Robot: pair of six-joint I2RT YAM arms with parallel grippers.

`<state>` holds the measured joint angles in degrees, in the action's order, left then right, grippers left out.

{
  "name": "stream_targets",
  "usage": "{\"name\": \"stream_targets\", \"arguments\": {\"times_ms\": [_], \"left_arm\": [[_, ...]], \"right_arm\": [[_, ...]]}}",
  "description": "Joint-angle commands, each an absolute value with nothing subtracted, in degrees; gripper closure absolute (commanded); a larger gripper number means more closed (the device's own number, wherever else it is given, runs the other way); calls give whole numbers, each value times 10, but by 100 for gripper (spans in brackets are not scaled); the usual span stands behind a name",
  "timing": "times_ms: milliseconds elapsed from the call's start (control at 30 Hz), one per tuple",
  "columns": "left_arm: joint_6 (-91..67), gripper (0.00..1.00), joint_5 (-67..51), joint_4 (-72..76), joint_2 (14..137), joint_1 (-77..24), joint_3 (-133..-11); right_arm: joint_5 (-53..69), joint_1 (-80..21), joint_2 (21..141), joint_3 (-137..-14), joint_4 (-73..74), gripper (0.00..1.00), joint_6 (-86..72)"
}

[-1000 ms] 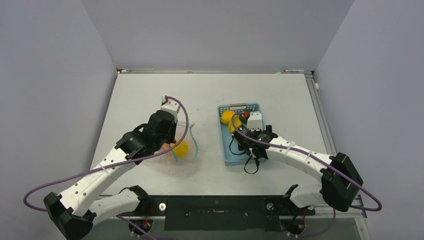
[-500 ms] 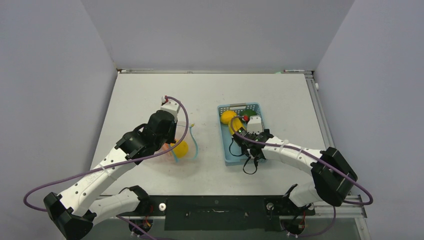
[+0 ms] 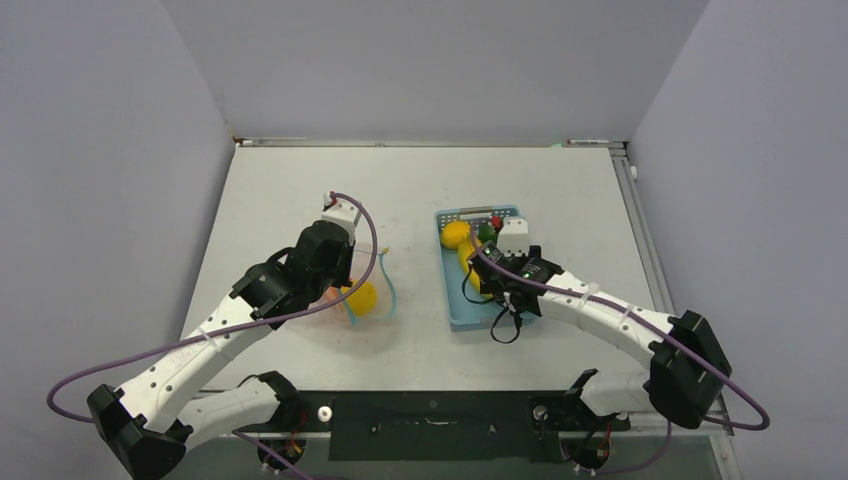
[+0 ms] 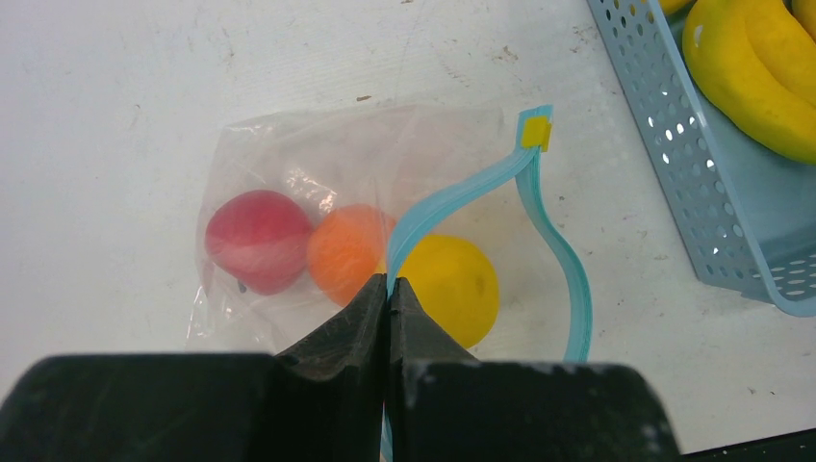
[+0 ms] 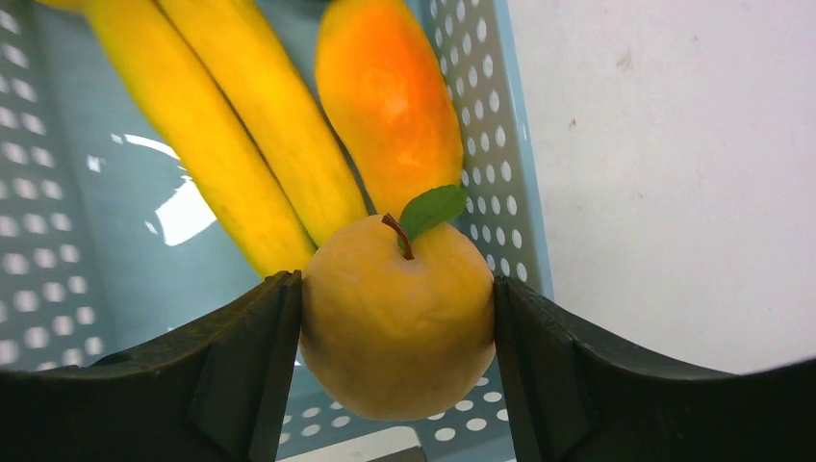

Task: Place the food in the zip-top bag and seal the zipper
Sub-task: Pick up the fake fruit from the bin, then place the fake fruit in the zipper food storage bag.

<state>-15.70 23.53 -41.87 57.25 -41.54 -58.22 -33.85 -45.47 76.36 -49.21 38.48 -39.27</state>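
The light-blue lattice plastic basket (image 3: 480, 268) stands on the white table (image 3: 300, 190) and serves as the landmark. Over the basket's perforated side wall, the right gripper (image 5: 396, 289) has its two black fingers pressed against opposite sides of a round yellow toy fruit with a green leaf and brown stem (image 5: 397, 322), held between jaws that stand fairly wide apart. Inside the basket, just beside that fruit, lie the long yellow toy bananas (image 5: 241, 144) and an orange-yellow toy mango (image 5: 390, 91). Left of the basket and near it lies the clear crinkly plastic zip-top bag (image 4: 289, 144), holding a red toy apple (image 4: 258, 241), an orange toy fruit (image 4: 346, 252) and a yellow toy lemon (image 4: 452, 284). The left gripper (image 4: 390, 284) is pinched fully together on the teal-blue zipper strip (image 4: 462, 188), which curves away towards the basket and ends at a small yellow slider tab (image 4: 536, 133); the bag's mouth gapes.
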Motion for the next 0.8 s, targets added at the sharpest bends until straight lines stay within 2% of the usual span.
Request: {"name": "stream_targets", "arguments": {"times_ms": [0,400,767], "left_arm": [[-157,100,235,-399,570,-417,-590],[-157,100,235,-399,572,-416,-590],[-156,100,234,-397,574,-416,-591]], "right_arm": [[-329,-467,710,-543,383,63,-380],[-285,-570,702,-620,330,63,-374],[-162,-601,703,-609,160,63,-383]]}}
